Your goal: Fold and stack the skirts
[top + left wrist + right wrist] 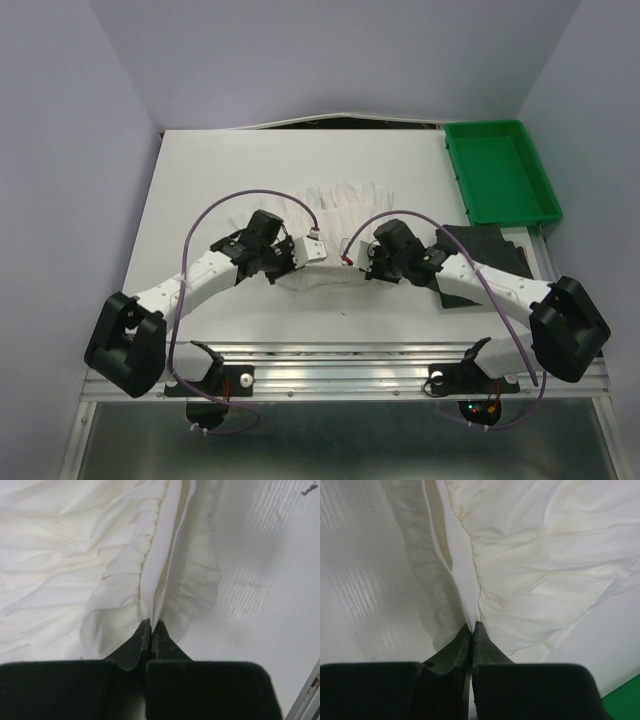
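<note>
bunching into ruffled gathers, the white skirt looks crinkly.

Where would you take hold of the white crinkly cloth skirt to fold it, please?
Grip the white crinkly cloth skirt by the gathered band on its near edge, one end per hand, from the robot's side. The band bunches up off the table, easy to pinch; the far pleats lie flat. The left hand and right hand are shut there.

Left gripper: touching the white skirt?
Touching. The left wrist view shows the left gripper shut on the gathered edge of the white skirt, with the cloth pinched between its fingertips.
</note>
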`<action>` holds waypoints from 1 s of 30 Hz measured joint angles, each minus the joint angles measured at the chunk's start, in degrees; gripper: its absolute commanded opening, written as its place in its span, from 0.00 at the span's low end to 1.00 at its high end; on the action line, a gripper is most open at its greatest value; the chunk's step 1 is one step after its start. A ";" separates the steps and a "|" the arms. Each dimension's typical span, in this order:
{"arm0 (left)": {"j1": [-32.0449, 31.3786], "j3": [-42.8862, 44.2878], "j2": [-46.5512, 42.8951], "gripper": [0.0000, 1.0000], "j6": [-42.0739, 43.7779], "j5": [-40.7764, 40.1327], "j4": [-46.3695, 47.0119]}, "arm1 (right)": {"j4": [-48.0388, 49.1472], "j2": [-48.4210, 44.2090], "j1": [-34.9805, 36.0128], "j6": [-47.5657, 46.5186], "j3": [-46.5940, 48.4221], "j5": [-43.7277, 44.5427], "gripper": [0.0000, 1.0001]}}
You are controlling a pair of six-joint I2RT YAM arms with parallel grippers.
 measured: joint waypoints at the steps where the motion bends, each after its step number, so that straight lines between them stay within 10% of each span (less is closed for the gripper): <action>1: 0.37 0.59 -0.52 0.00 -0.31 0.31 -0.13 | -0.15 -0.33 0.00 0.04 0.00 0.24 0.01; 21: 1.99 6.84 1.88 0.37 -6.29 7.13 -6.45 | -4.87 -1.25 -0.50 0.81 3.61 -0.09 0.01; 26: 1.97 6.84 6.25 0.32 -7.65 8.11 -5.09 | -5.27 -0.17 -0.50 1.29 3.76 -1.11 0.01; 30: 1.95 6.84 6.54 0.04 -7.52 8.66 -4.96 | -5.64 -0.07 -0.50 1.51 3.76 -1.18 0.01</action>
